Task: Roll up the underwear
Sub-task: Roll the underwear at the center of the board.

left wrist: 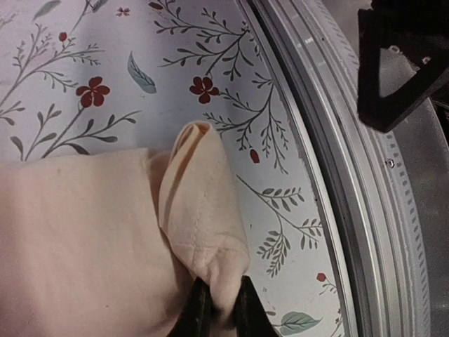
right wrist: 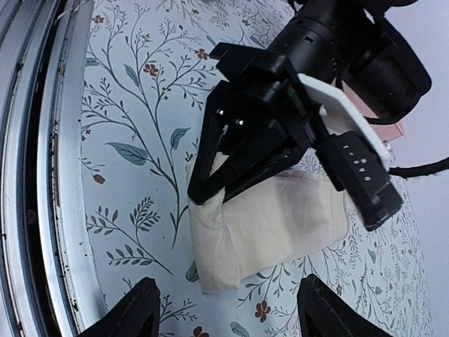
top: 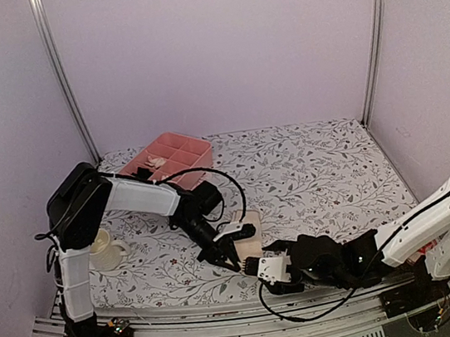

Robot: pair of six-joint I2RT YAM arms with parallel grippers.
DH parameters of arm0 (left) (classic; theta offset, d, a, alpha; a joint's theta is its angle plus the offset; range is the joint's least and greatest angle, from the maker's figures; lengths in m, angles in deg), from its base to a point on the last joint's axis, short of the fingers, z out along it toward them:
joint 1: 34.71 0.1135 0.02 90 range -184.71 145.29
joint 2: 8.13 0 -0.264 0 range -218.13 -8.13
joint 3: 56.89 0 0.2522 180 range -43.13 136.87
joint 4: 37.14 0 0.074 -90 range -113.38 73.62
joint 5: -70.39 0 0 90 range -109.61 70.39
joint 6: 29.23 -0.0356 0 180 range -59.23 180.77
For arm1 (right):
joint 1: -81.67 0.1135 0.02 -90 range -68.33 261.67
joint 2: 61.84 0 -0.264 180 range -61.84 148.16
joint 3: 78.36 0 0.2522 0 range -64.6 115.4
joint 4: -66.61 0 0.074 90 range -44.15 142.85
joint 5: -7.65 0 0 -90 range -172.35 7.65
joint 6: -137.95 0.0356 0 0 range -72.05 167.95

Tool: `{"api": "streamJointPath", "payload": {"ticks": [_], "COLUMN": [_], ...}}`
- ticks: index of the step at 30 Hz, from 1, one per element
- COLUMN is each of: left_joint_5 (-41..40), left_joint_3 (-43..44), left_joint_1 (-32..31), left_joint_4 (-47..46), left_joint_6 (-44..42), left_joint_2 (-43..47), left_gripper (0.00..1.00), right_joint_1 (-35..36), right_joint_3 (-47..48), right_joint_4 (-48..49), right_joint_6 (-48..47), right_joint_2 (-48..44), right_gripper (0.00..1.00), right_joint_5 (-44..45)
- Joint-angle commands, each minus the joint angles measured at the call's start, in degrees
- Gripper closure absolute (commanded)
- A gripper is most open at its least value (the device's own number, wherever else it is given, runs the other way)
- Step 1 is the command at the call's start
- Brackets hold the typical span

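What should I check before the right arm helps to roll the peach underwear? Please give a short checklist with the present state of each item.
1. Left gripper shut on the underwear: ok.
2. Right gripper open: ok.
3. Fabric inside the right gripper: not yet; the turned end lies just ahead of it.
4. Roll finished: not ok; only one end is turned over, the rest lies flat.
5. Fabric clear of the edge rail: ok.
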Motion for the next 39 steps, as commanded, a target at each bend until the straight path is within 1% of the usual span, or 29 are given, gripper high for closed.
{"api": "streamJointPath", "payload": {"ticks": [1,5,9,15,19,23,29,34,37,39], "left_joint_5": [2.98,3.61,3.60,3.62,3.61,3.61,3.61,3.61,3.63,3.62], "left_joint_3": [1.77,2.33,2.45,2.54,2.67,2.49,2.30,2.27,2.32,2.29], "left_joint_1": [1.96,2.32,2.39,2.48,2.55,2.57,2.57,2.58,2.54,2.55], "left_joint_4": [6.02,6.51,6.51,6.51,6.51,6.49,6.50,6.51,6.51,6.51], "left_joint_6": [1.05,1.19,1.46,1.63,1.72,1.65,1.55,1.55,1.55,1.55], "left_joint_2": [-3.72,-4.44,-4.63,-4.71,-4.76,-4.63,-4.30,-4.28,-4.24,-4.26], "left_gripper": [1.00,1.00,1.00,1.00,1.00,1.00,1.00,0.99,0.97,0.96], "right_joint_1": [0.12,-1.12,-2.63,-3.15,-3.23,-3.62,-4.47,-4.55,-4.65,-4.71], "right_joint_3": [4.31,7.15,8.12,9.61,11.16,11.64,11.72,11.78,11.76,11.76], "right_joint_4": [2.88,2.98,3.02,3.02,2.78,2.66,2.28,1.48,0.91,0.78], "right_joint_6": [-3.10,-4.53,-3.88,-3.04,-2.46,-1.55,-0.21,0.19,0.49,0.92], "right_joint_2": [9.38,15.26,16.99,20.62,23.55,24.57,24.50,24.41,24.12,23.87], "right_gripper": [0.33,0.36,0.43,0.51,0.53,0.60,0.65,0.78,0.90,0.92], "right_joint_5": [4.65,5.02,1.73,0.10,0.43,1.07,0.43,-1.77,-3.08,-3.54]}}
